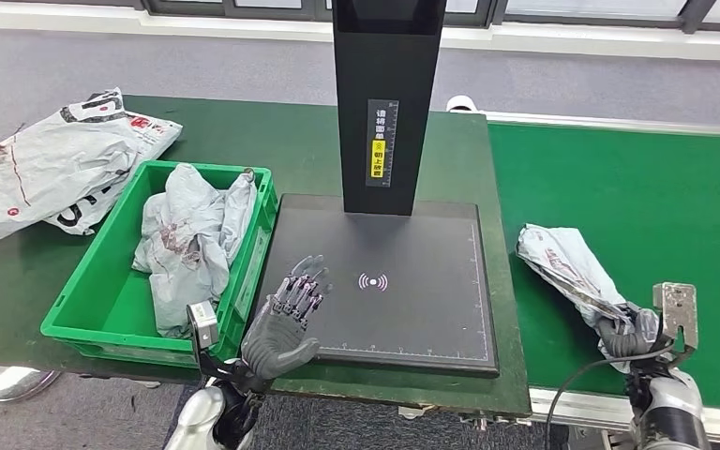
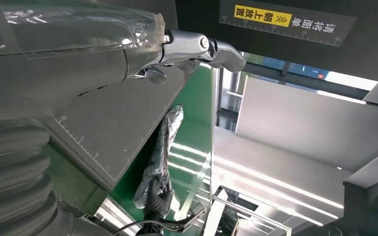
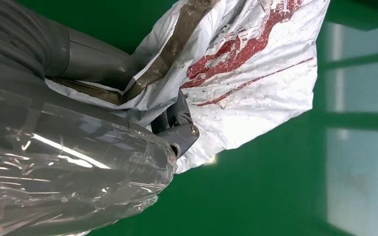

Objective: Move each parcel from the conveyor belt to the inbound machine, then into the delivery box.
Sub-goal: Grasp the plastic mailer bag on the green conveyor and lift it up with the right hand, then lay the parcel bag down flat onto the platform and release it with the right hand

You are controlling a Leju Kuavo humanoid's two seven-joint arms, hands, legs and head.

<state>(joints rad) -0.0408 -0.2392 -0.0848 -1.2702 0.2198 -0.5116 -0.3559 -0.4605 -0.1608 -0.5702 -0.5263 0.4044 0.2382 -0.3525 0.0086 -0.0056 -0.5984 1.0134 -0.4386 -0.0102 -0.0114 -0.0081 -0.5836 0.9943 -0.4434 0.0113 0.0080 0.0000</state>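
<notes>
A crumpled white parcel bag (image 1: 567, 270) with red print lies on the green conveyor belt (image 1: 637, 187). My right hand (image 1: 626, 335) grips its near end; the right wrist view shows my fingers (image 3: 179, 125) closed into the bag (image 3: 256, 73). My left hand (image 1: 289, 323) hovers with fingers spread over the near left corner of the black inbound machine plate (image 1: 412, 281), holding nothing. In the left wrist view my fingers (image 2: 197, 46) reach out above the plate (image 2: 118, 123), with the bag (image 2: 160, 162) beyond. The green delivery box (image 1: 103, 281) holds several white parcels (image 1: 187, 239).
The machine's black upright post (image 1: 386, 103) stands at the back of the plate. A large white parcel (image 1: 56, 164) lies on the dark green table left of the box. The table's front edge runs just under my left hand.
</notes>
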